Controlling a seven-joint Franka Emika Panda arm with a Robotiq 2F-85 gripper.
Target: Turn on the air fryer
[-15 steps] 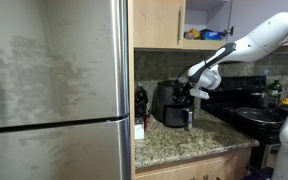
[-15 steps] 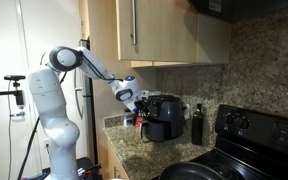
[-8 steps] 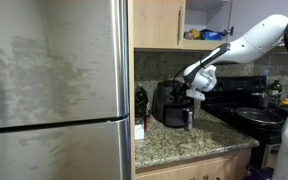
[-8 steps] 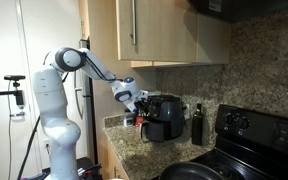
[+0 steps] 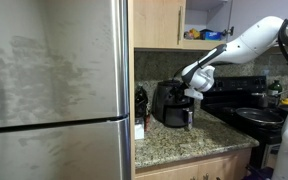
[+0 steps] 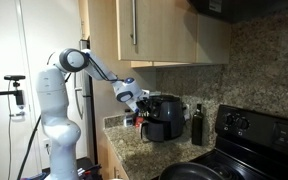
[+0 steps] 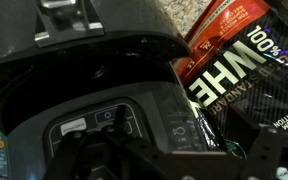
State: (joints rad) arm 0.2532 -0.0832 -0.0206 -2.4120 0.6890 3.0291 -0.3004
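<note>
The air fryer (image 5: 170,102) is a squat glossy black box on the granite counter, also seen in an exterior view (image 6: 165,116). My gripper (image 5: 194,95) hangs at its front top edge; in an exterior view (image 6: 140,103) it sits just beside the fryer's upper front. The wrist view looks straight down on the fryer's top control panel (image 7: 134,125) with faint touch icons, very close. My fingers (image 7: 174,165) are dark shapes at the bottom edge; their gap is hard to read.
A steel fridge (image 5: 54,90) fills one side. A black stove (image 5: 249,110) with a pan stands beside the counter. A slim dark bottle (image 6: 196,125) stands next to the fryer. A black-and-red bag (image 7: 239,60) lies behind it. Cabinets (image 6: 154,30) hang above.
My gripper has edged slightly closer to the fryer's top front. Nothing else has moved.
</note>
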